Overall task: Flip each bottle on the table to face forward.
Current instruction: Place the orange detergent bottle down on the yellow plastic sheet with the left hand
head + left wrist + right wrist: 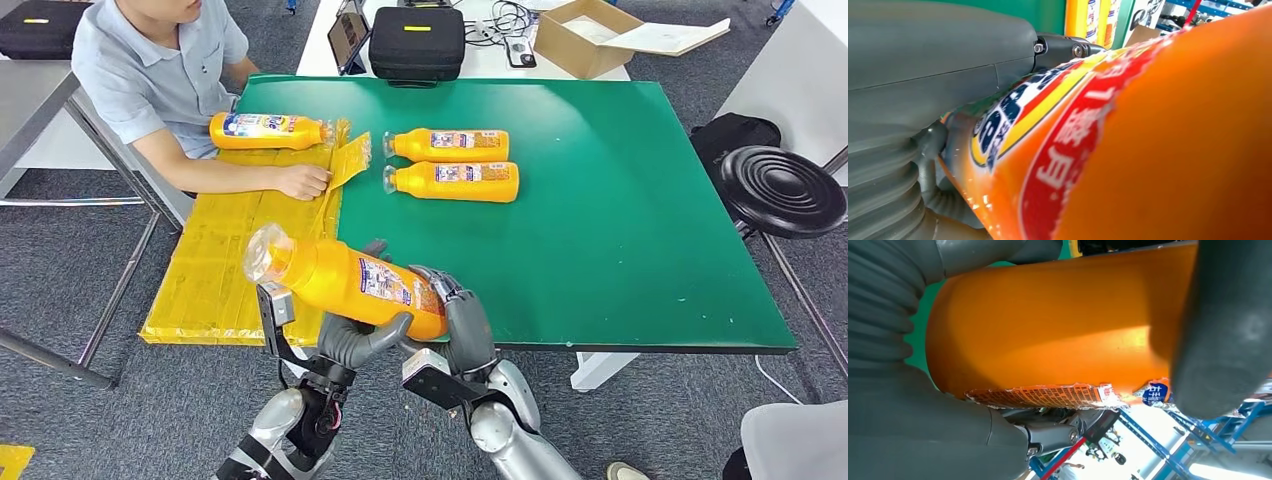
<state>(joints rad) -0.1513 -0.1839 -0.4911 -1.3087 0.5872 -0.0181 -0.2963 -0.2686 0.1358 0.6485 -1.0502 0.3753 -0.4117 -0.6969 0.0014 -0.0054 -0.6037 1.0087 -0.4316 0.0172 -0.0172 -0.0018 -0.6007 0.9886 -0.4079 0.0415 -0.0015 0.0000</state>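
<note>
An orange bottle (350,279) with a clear cap and a printed label hangs lifted over the table's near left corner. Both hands hold it: my left hand (355,338) grips it from below around the middle, my right hand (462,318) clasps its base end. The bottle (1128,150) is close up in the left wrist view, label side showing, and its plain orange side (1058,325) faces the right wrist camera. Two more orange bottles (449,144) (455,180) lie side by side mid-table, caps to the left. A further bottle (268,130) lies at the far left by a person.
A person (160,70) sits at the far left, a hand (303,181) resting on the yellow cardboard sheet (215,270) beside the green table (620,220). A black case (416,42) and an open carton (590,35) stand behind. A black stool (783,190) is to the right.
</note>
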